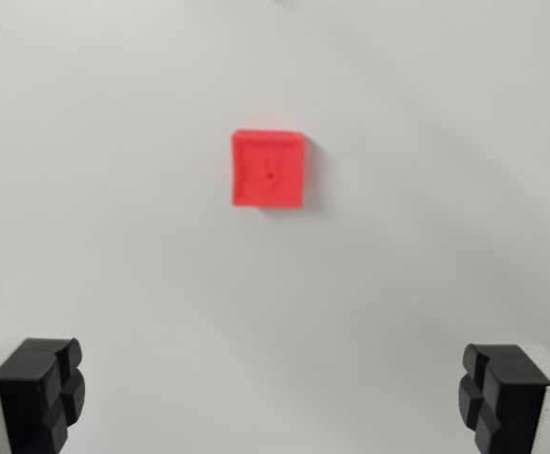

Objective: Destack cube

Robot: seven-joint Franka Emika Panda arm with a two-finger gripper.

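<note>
Red plastic cube (pixel 269 169), seen from above and well apart from the spread, empty black fingers (pixel 39 393) over the plain white surface (pixel 114 236), awaits approach; next move, in my judgement, calls for centred descent before closing.

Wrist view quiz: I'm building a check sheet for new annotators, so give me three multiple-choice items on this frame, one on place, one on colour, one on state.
1. Where does the cube sit in the wrist view?
A. bottom left corner
B. upper middle
C. far right edge

2. What colour is the cube?
A. red
B. blue
C. green

3. How do the fingers stand?
A. shut on the cube
B. shut on nothing
C. wide apart, holding nothing

Answers:
1 B, it lies above centre on the white surface.
2 A, its top face is bright red.
3 C, one finger shows in each lower corner with bare surface between, so the gripper is open.
</note>
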